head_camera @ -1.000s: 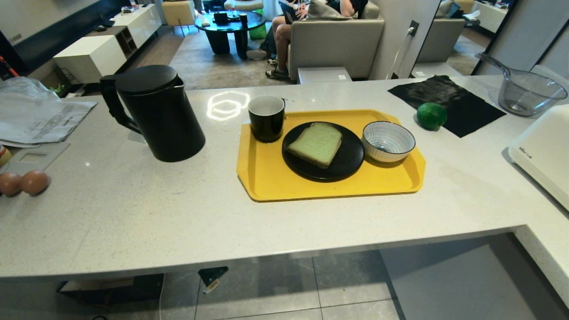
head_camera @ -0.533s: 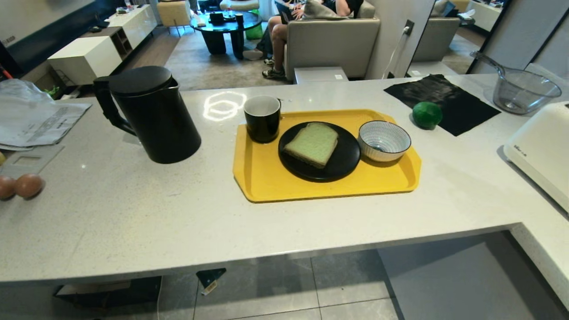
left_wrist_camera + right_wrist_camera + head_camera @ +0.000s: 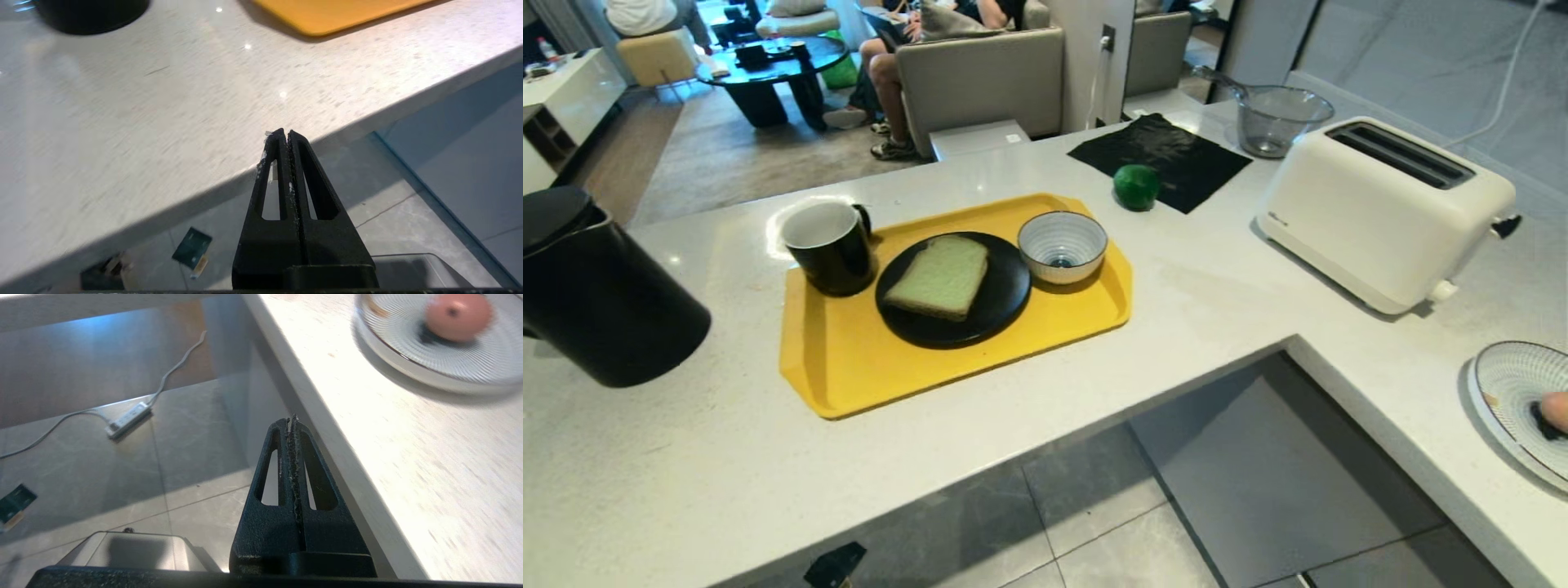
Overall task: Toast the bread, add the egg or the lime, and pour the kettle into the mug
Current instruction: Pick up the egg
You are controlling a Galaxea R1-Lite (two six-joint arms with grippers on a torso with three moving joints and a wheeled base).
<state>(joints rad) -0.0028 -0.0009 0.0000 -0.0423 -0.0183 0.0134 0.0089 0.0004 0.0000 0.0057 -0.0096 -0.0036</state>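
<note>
sitting untouched on the black plate (image 3: pixel 1005 304), the pale green bread slice (image 3: pixel 939 276); left gripper (image 3: pixel 284 134) and right gripper (image 3: pixel 291 421) both pinched closed, empty, below the counter edge.

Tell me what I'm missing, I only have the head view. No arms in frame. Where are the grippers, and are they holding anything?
Observer: The left gripper is shut and empty, at the near edge of the counter.
Operator: Right one?
Observer: The right gripper is shut and empty too, over the floor beside the counter's side wing.
Operator: Something pinkish on the striped plate at my right edge, cut off. What is it?
Observer: It is the egg, pinkish with a small dark spot, lying on the striped plate.
</note>
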